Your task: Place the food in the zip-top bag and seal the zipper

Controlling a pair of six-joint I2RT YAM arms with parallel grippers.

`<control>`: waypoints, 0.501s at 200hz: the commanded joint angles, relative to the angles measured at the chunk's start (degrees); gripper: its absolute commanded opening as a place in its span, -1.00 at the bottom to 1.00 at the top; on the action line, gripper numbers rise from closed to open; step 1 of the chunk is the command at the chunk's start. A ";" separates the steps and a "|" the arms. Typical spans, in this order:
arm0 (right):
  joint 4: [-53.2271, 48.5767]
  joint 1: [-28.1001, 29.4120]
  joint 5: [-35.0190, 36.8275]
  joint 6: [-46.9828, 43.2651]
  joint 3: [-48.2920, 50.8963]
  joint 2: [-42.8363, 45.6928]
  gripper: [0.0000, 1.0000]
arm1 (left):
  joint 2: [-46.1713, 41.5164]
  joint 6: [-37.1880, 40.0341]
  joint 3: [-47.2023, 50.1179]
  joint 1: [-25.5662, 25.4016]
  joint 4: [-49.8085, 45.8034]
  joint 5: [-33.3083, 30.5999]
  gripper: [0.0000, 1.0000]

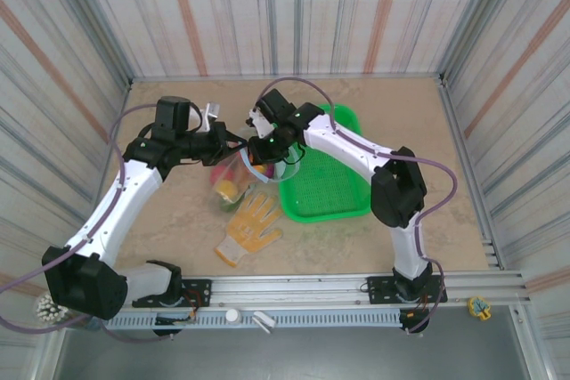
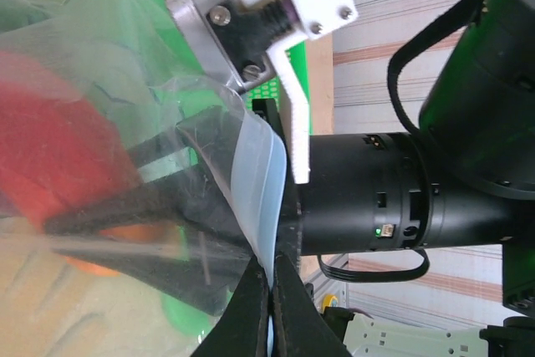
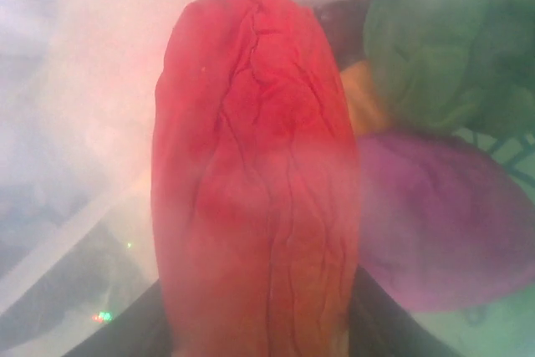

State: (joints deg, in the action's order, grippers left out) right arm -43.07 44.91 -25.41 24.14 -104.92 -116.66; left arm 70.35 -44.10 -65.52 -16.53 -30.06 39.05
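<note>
Left gripper [image 2: 269,272] is pinched on the zipper [image 2: 259,181], holding the zip-top bag [image 1: 233,177] mouth open just beside the green basket [image 1: 331,195]. Right gripper [image 1: 260,159] is inside the bag with the red food piece [image 3: 251,165]; can't tell if it grips it. Release deep, exit straight, don't snag the film.

Here's a robot lab cell, a boxed-in test rig. Striped fabric walls [image 1: 294,6] close off a plain tan table [image 1: 401,122] on the left, far and right sides. Along the near edge runs an aluminium rail [image 1: 338,286], and bolted to it are the left arm [image 1: 116,202] and the right arm [image 1: 347,144], with cables [image 1: 443,186] looping off them. The props look staged too: toy food [image 1: 230,186], a green basket [image 1: 325,193] and a work glove [image 1: 249,227], all mid-table.
</note>
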 commanded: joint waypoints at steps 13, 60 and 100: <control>3.59 0.46 0.07 4.47 -1.10 -1.60 0.04 | 0.81 1.34 -1.19 -0.26 0.05 -0.29 -1.00; 6.74 0.05 2.91 4.70 2.92 3.86 0.27 | 0.86 0.59 -0.24 -0.14 0.80 -0.31 -1.00; 8.74 -2.42 9.40 5.13 10.36 13.80 0.13 | -0.32 0.16 -0.07 0.60 0.23 -0.68 -1.00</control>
State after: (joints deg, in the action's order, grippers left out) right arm -35.92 44.23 -21.28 28.14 -97.86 -111.15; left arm 70.85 -44.16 -65.52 -16.47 -30.02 38.87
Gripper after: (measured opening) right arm 0.586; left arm 0.052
